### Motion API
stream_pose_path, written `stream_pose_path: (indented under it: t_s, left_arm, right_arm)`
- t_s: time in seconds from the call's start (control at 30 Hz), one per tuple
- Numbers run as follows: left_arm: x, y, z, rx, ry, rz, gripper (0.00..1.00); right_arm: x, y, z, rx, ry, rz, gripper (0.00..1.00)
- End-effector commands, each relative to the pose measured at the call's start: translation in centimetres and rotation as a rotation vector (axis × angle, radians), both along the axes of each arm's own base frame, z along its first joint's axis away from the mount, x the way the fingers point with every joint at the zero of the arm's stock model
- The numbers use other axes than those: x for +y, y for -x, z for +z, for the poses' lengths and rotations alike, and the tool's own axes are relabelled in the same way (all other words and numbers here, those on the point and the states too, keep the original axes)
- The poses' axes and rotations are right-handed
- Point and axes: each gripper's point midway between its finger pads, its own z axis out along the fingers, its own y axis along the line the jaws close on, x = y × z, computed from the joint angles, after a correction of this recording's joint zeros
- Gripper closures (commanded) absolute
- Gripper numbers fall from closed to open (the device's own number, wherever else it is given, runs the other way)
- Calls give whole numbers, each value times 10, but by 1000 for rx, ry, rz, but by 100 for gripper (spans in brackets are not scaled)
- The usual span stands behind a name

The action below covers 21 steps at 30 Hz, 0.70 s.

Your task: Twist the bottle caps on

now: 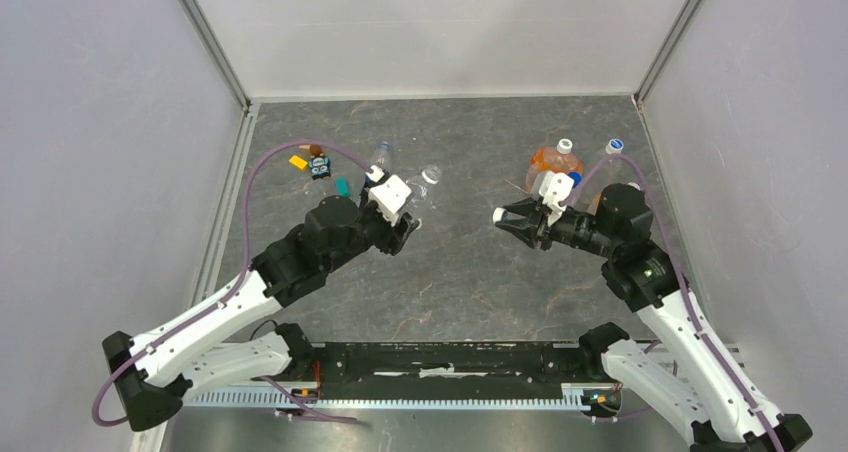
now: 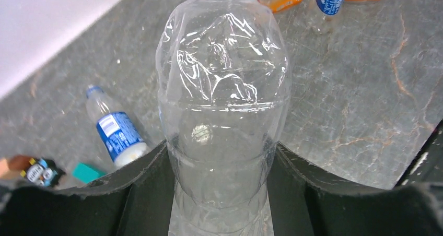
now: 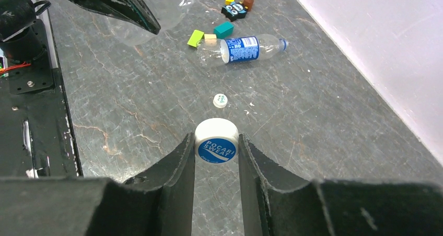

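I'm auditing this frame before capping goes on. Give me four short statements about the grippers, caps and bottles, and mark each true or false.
1. The right gripper is closed on a white cap. True.
2. The left gripper holds nothing. False: it is closed on the unlabelled clear bottle.
3. The blue-labelled bottle stands upright. False: it lies on its side.
4. A second white cap lies loose on the table. True.

Orange-liquid bottles (image 1: 550, 164) far right, toy figure (image 1: 319, 164), yellow block (image 1: 298, 161), teal block (image 1: 342, 186)
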Motion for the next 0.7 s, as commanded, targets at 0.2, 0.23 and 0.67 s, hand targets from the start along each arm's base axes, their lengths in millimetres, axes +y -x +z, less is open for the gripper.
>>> stream_pose_path:
  t_s: [0.2,0.23,0.67]
  left_arm:
    - [-21,6,-1,-534,-122,-311,75]
    - [-21,7,-3,-559,-121,-313,76]
    - [-13,12,-40,-533,-240,-369,80]
  right_arm:
    - [17,10,20,21,55,147,100]
    - [19,10,20,24,64,157,100]
    - [57,14,17,11,118,254,100]
